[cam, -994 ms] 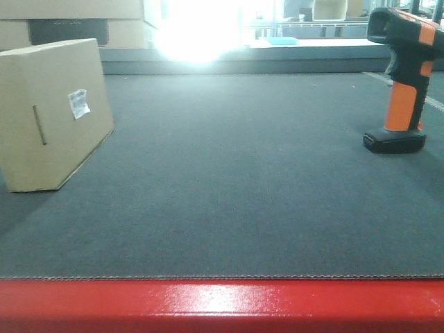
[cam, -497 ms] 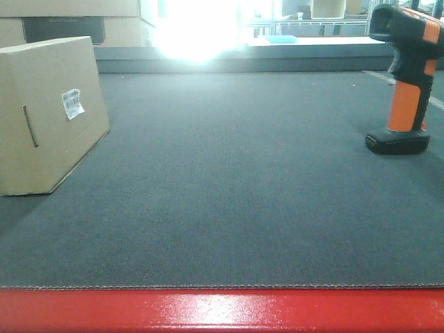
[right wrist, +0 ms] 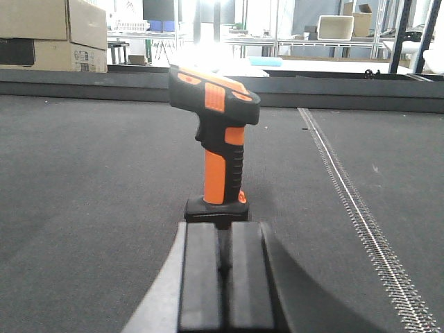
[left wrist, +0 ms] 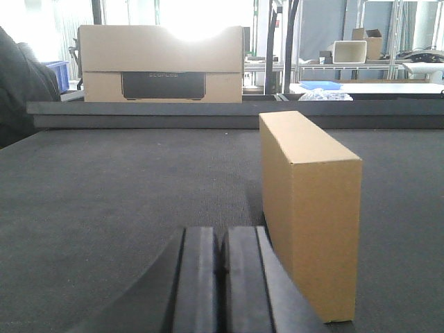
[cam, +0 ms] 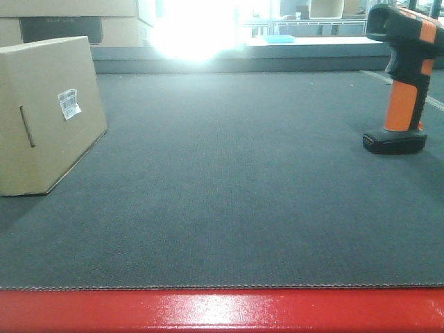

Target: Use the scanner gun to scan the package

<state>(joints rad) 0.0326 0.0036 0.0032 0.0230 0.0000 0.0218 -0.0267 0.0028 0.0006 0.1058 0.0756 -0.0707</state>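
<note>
Exterior front-facing view: package and scanner gun both standing untouched on the dark grey mat.
The package, the landmark, sits at the mat's left side, with its white label and dark slot facing the middle. The scanner gun stands upright on its black foot, well apart to the package's right. The left gripper lies low near the package's narrow end, slightly to its left, with fingers pressed together and holding nothing. The right gripper, far right of the package, has its fingers together too, empty, just short of the scanner's foot.
</note>
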